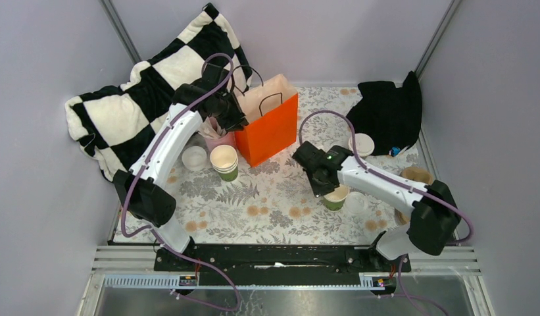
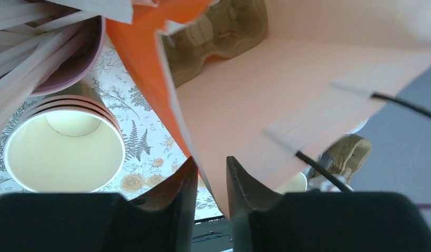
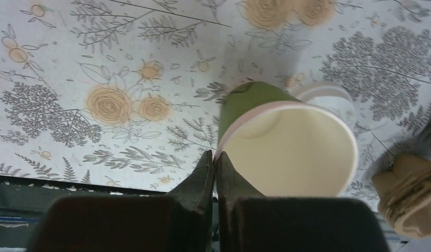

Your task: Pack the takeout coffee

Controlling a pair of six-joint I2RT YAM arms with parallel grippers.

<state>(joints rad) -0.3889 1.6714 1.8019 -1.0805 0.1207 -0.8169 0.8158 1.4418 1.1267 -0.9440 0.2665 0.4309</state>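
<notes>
The orange paper bag (image 1: 270, 128) stands open at the back centre. My left gripper (image 1: 235, 120) is at its left top edge. In the left wrist view the bag's wall (image 2: 286, 94) runs through the gap between the parted jaws of the left gripper (image 2: 210, 160). My right gripper (image 1: 324, 191) is shut on the rim of a lidless green cup (image 3: 255, 102) with a beige, empty inside, standing on the table. One takeout coffee cup with a white lid (image 1: 362, 143) stands by the black cloth.
A cardboard cup carrier (image 2: 223, 31) lies inside the bag; another carrier (image 1: 415, 174) sits at the right. A loose lid (image 3: 328, 100) lies beside the held cup, another (image 1: 195, 158) at the left. Stacked lidless cups (image 1: 224, 161), a pink cup of sticks (image 1: 218, 137), a checkered blanket (image 1: 148, 85) and black cloth (image 1: 389, 112) stand around.
</notes>
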